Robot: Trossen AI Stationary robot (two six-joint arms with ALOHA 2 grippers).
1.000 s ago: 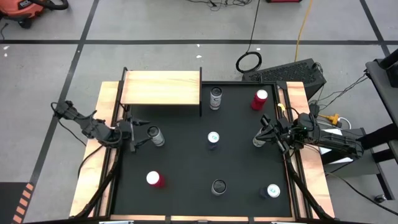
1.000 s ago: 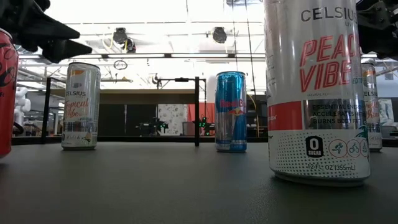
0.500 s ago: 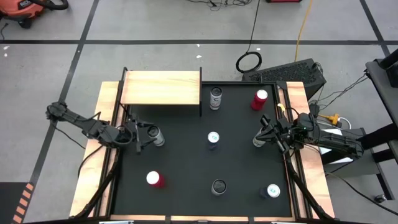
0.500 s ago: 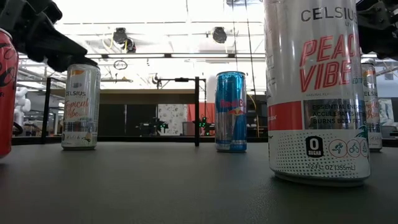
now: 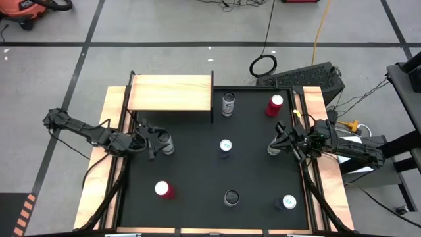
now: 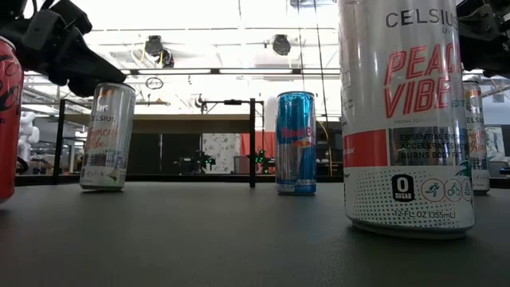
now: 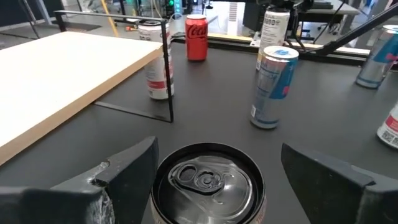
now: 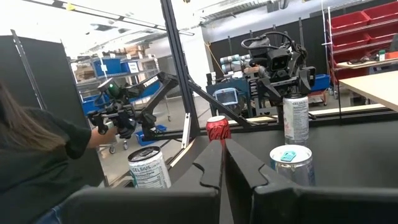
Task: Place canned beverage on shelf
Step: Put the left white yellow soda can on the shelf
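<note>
A silver Celsius can [image 5: 165,143] stands tilted at the table's left, also in the low view [image 6: 106,135]. My left gripper [image 5: 154,141] is open around its top [image 7: 208,180], one finger on each side. The pale wooden shelf [image 5: 171,92] on thin black legs stands at the far left and bears nothing; it also shows in the left wrist view [image 7: 62,81]. My right gripper [image 5: 279,141] is shut and empty at the table's right edge, next to another can [image 5: 273,151]. My left gripper is open, and one finger [image 7: 127,171] lies against the side of the can's top rim [image 7: 157,177]; the other finger stands apart from it. The fingers come slanting down from the table's left. The can leans with its top toward the table's right, its base edge on the table.
Other cans stand about the black table: silver [image 5: 227,103] and red [image 5: 275,104] at the far side, a blue one [image 5: 225,146] in the middle, a red one [image 5: 162,189], a dark-topped one [image 5: 231,197] and another [image 5: 288,202] near the front. A person [image 8: 37,162] is off the table's near side.
My left gripper has gone toward the table's right and down, its open fingers coming around the top of the silver can. The can, upright before, now tips with its top toward the table's right.
</note>
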